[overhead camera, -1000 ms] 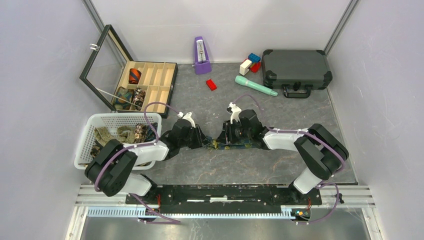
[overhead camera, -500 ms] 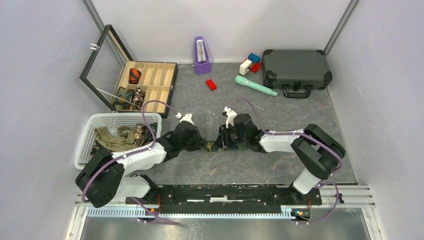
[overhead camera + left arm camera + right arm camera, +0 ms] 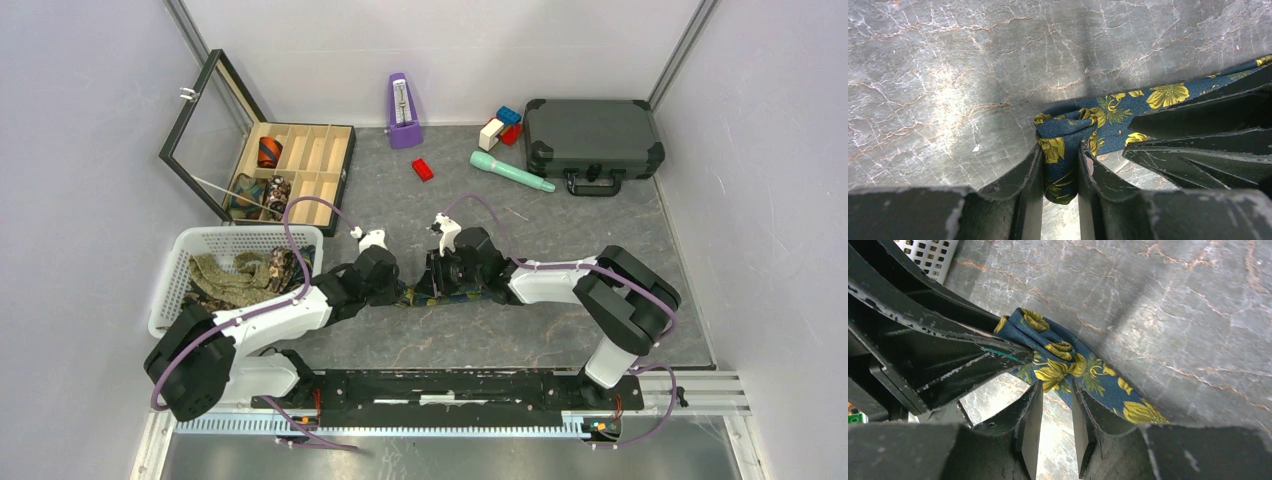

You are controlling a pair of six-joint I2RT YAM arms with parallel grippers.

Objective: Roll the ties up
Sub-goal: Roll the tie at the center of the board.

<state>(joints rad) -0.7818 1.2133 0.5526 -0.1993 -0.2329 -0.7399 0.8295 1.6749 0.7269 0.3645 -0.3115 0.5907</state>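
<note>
At the left of the top view, a white basket (image 3: 168, 290) holds loose ties (image 3: 225, 275). Right of it, at mid-frame, the left gripper (image 3: 1060, 150) pinches the bunched end of a navy tie (image 3: 1108, 112) with yellow flowers, which lies on the grey table (image 3: 560, 220). Close beside it, the right gripper (image 3: 1056, 385) is closing over the same strip, its jaws still apart.

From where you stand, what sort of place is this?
Probably a robot test cell: plain walls box in a marbled table, two arms are bolted to a rail, and unrelated props lie about, such as a metronome and a case.
</note>
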